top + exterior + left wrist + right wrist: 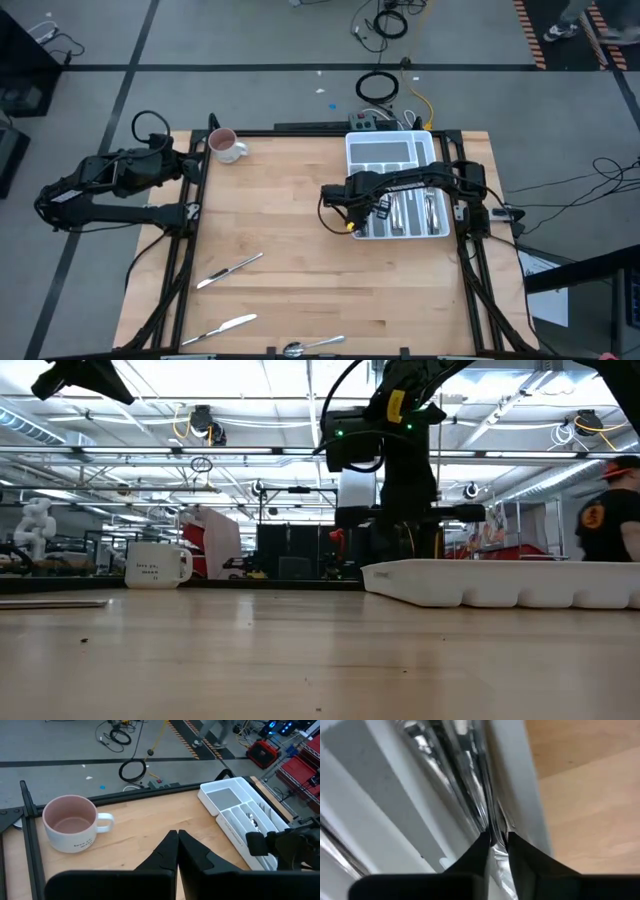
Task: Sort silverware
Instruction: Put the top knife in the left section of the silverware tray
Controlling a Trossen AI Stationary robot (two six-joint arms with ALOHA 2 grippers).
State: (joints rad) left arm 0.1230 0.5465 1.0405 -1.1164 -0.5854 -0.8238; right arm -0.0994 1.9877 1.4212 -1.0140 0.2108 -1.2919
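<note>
Right gripper (496, 842) is down in the leftmost long slot of the white tray (432, 150), at the tray's near-left corner. Its fingers sit a narrow gap apart with a shiny piece of silverware (470, 785) running between the tips; can't tell whether it is pinched or just let go. That slot already holds several pieces stacked lengthwise, and more lie in slots further over, past an empty one.

Left gripper (177, 837) has its fingers together, holding nothing, parked at the far-left of the table near the mug (226, 146).

Loose on the table: a knife (229, 271) left of centre, a second knife (220, 329) nearer the front edge, and a spoon (312, 346) right at the near edge.

Handling, my read: rigid metal, light, smooth and slippery, lying flat on the wood so there's little to get under. Best to pinch across the handle near mid-length so it doesn't swing; the knife blades are thin, and the spoon bowl would likely skid out of the fingers.
</note>
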